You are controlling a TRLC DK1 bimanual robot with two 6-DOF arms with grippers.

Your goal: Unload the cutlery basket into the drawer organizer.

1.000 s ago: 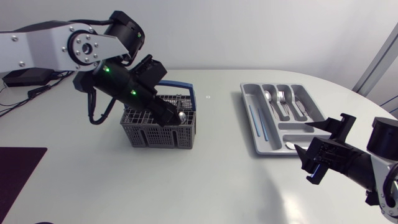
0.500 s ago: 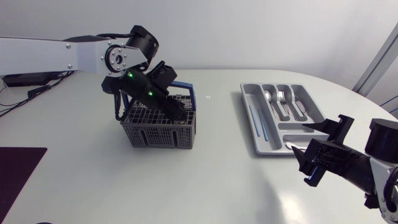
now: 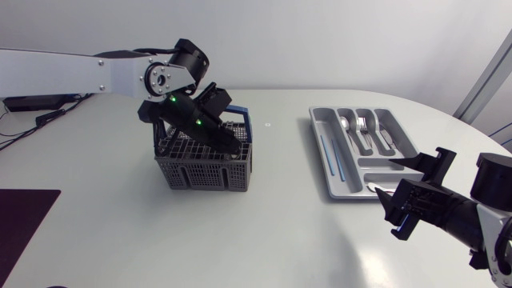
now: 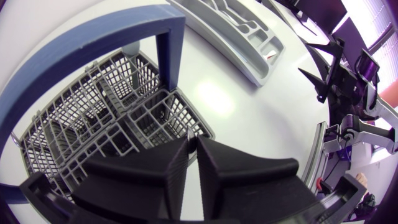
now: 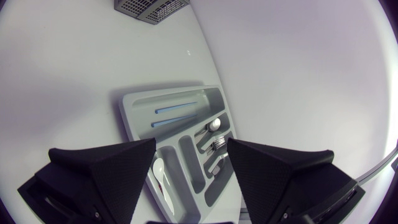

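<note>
Where the surface (image 3: 120,232) meets the head view's left edge, a dark mat (image 3: 24,214) lies flat on it. The left arm (image 3: 72,68) enters from that side and angles down over the cutlery basket (image 3: 206,172), with two green lights showing on its black forearm. The left tool (image 3: 231,147) sits at the basket's top grid, on the side towards the drawer organizer. Its own camera shows the left tool (image 4: 193,143) with both fingers drawn together, only a thin slit between them and a bit of metal cutlery showing between the fingertips. The tips hang just above the basket's grid cells (image 4: 118,106), beside the post of the blue handle (image 4: 163,59). Whether any other cutlery is in the cells cannot be determined. The basket stands upright, well apart from the organizer.

The drawer organizer (image 3: 318,136) lies right of centre. Contents noted:
- two thin blue sticks (image 3: 331,156) in the long compartment nearest the basket;
- a spoon (image 3: 344,126) and a fork (image 3: 363,126) in the next two compartments;
- a further metal piece in the fourth, kind not discernible;
- a white spoon (image 3: 373,187) in the crosswise compartment at the end nearest the right arm.

The right arm (image 3: 480,208) comes in at the lower right. The right tool (image 3: 382,178) is at that end of the organizer, fingers spread wide apart and holding nothing. The right wrist view confirms this: the right tool (image 5: 191,143) gapes above the organizer (image 5: 127,115), with the blue sticks (image 5: 177,115) ahead of it.
</note>
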